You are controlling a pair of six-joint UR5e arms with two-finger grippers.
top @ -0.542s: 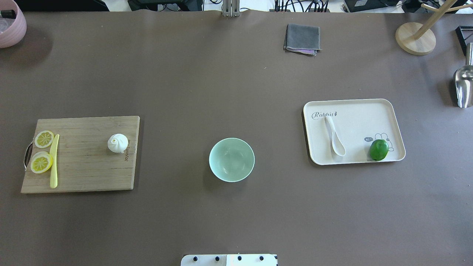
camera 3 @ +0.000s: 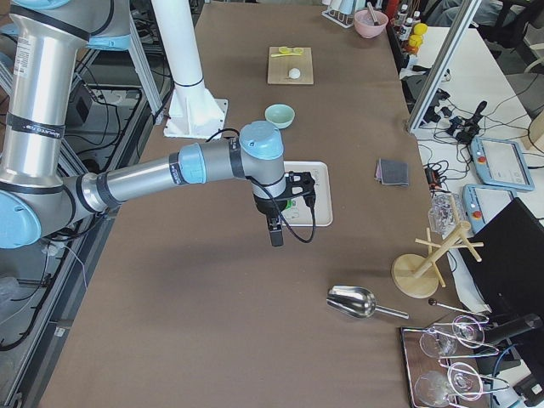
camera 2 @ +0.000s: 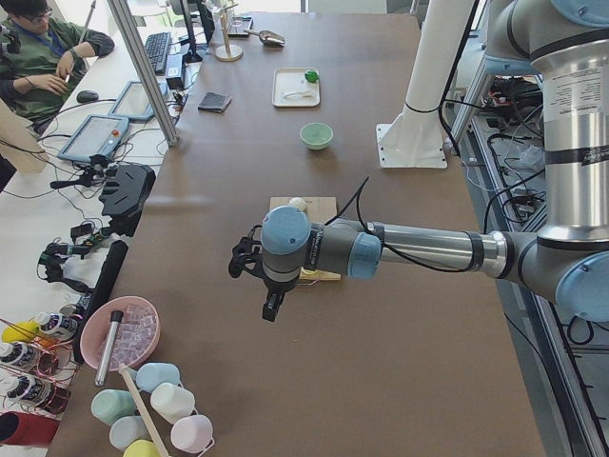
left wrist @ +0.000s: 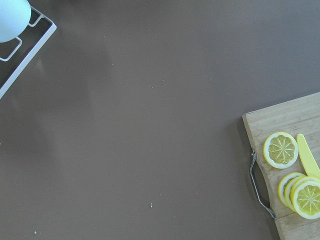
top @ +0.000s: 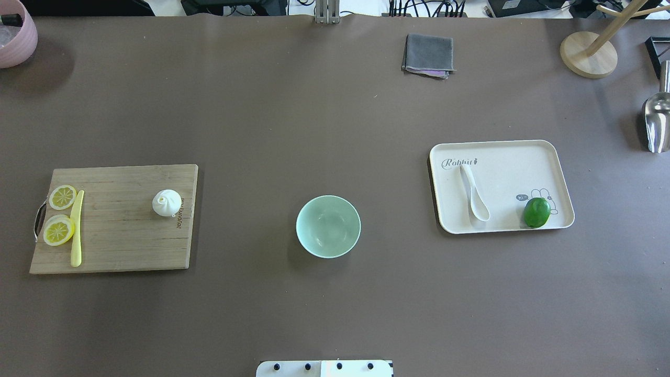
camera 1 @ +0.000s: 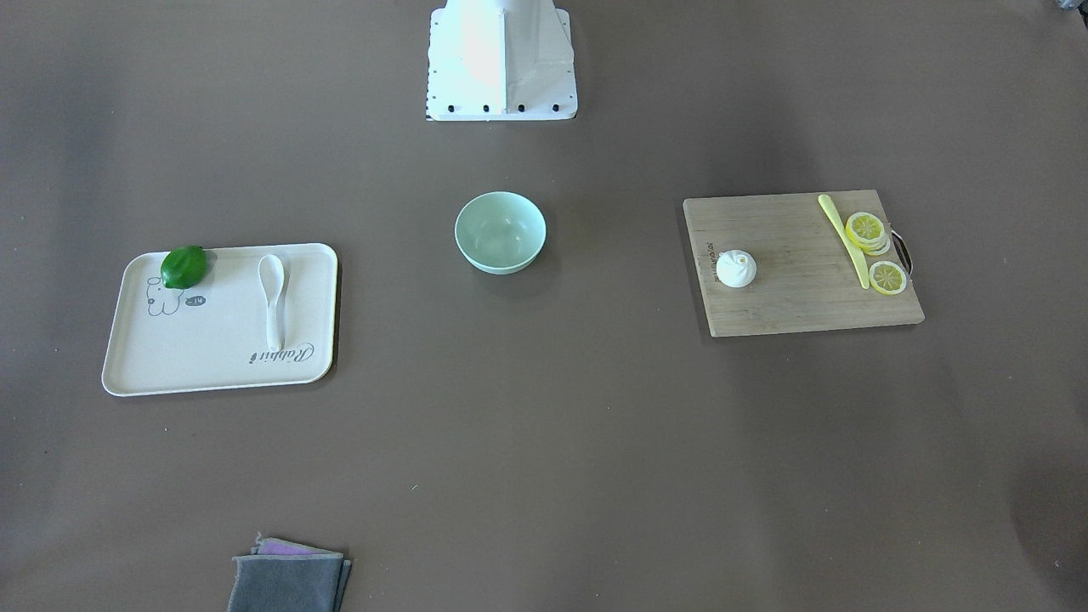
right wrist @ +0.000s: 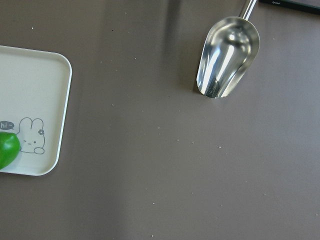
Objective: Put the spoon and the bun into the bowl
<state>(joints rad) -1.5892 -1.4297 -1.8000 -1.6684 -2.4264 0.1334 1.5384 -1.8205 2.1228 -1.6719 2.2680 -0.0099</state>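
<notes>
White ceramic spoon (top: pixel 473 193) lying on cream rabbit tray (top: pixel 523 167), scoop end toward robot; green lime (top: pixel 537 212) sitting in same tray. Pleated white bun (top: pixel 167 202) sitting on wooden cutting board (top: pixel 120 230), well apart from yellow knife (top: pixel 77 228) and lemon slices (top: pixel 62 197). Mint-green bowl (top: pixel 328 226) standing between board and tray, spoon and bun both lying outside it. Left gripper (camera 2: pixel 270 312) hovering off board's handle end, right gripper (camera 3: pixel 276 238) hovering between tray and metal scoop (right wrist: pixel 227 57). Cannot tell whether fingers of these 2 are parted or together.

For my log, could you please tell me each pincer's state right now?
The left pincer: cannot be told, shown only in a side view.
The right pincer: cannot be told either.
</notes>
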